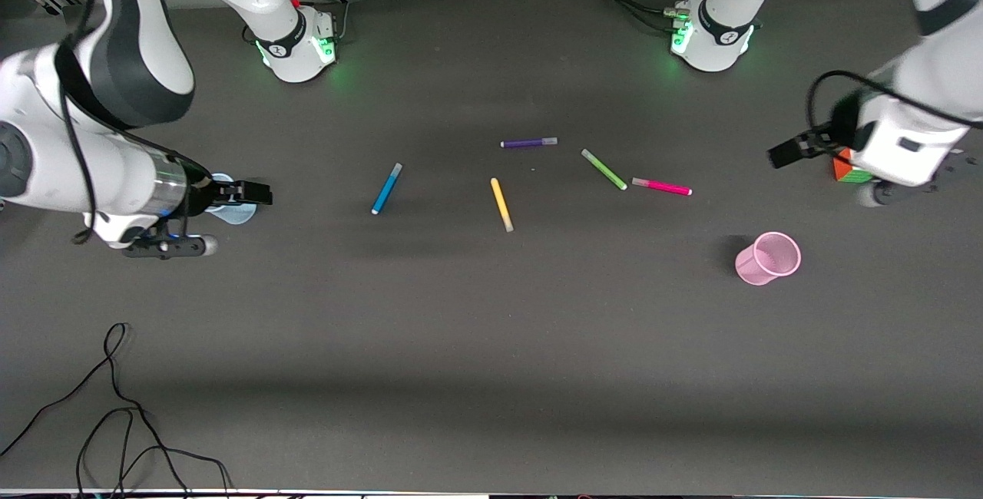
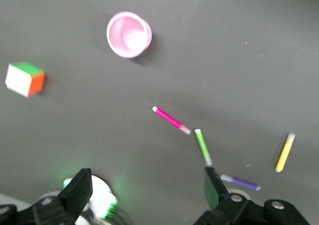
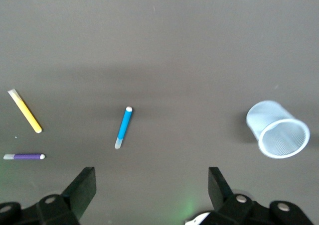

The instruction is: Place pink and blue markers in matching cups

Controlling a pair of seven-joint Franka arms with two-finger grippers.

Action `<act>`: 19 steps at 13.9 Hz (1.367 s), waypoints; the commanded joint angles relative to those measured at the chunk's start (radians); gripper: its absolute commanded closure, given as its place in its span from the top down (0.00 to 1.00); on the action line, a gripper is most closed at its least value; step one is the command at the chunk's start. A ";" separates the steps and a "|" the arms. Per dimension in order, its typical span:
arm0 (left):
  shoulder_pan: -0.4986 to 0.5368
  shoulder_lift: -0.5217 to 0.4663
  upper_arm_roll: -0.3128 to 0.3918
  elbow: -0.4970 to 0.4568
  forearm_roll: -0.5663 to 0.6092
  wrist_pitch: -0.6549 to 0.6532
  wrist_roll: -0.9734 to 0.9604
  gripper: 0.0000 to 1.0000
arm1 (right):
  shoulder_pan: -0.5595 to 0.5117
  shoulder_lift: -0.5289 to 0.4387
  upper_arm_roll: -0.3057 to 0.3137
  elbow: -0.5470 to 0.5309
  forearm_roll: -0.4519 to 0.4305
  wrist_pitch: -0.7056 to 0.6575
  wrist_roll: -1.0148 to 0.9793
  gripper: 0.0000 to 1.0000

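The blue marker [image 1: 386, 189] lies flat toward the right arm's end of the table and also shows in the right wrist view [image 3: 123, 127]. The pink marker [image 1: 661, 186] lies toward the left arm's end, seen too in the left wrist view [image 2: 171, 120]. The pink cup [image 1: 768, 258] [image 2: 128, 34] stands nearer the front camera than the pink marker. The pale blue cup [image 1: 234, 213] [image 3: 277, 129] is partly hidden under my right gripper [image 1: 249, 193] [image 3: 152, 187], which is open, empty and up in the air. My left gripper [image 1: 787, 152] [image 2: 148, 190] is open and empty above the table's left-arm end.
A yellow marker [image 1: 501, 205], a green marker [image 1: 604, 170] and a purple marker [image 1: 528, 143] lie between the blue and pink markers. A coloured cube [image 1: 848, 169] sits under the left arm's hand. Black cables [image 1: 115, 407] trail at the near corner on the right arm's end.
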 commanded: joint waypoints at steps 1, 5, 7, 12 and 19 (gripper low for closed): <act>-0.003 -0.102 -0.078 -0.156 -0.015 0.092 -0.306 0.99 | 0.034 0.059 0.000 -0.028 0.032 -0.003 0.057 1.00; -0.012 -0.220 -0.182 -0.372 -0.064 0.245 -0.679 1.00 | 0.059 0.172 0.007 -0.080 0.130 0.058 0.089 1.00; -0.043 -0.269 -0.184 -0.466 -0.067 0.322 -0.844 1.00 | 0.071 0.205 0.024 -0.157 0.153 0.170 0.143 1.00; -0.036 -0.340 -0.174 -0.652 -0.068 0.432 -0.936 0.99 | 0.066 0.321 0.044 -0.221 0.271 0.261 0.149 1.00; -0.045 -0.251 -0.156 -0.877 -0.068 0.793 -0.936 1.00 | 0.068 0.386 0.044 -0.268 0.305 0.377 0.151 0.98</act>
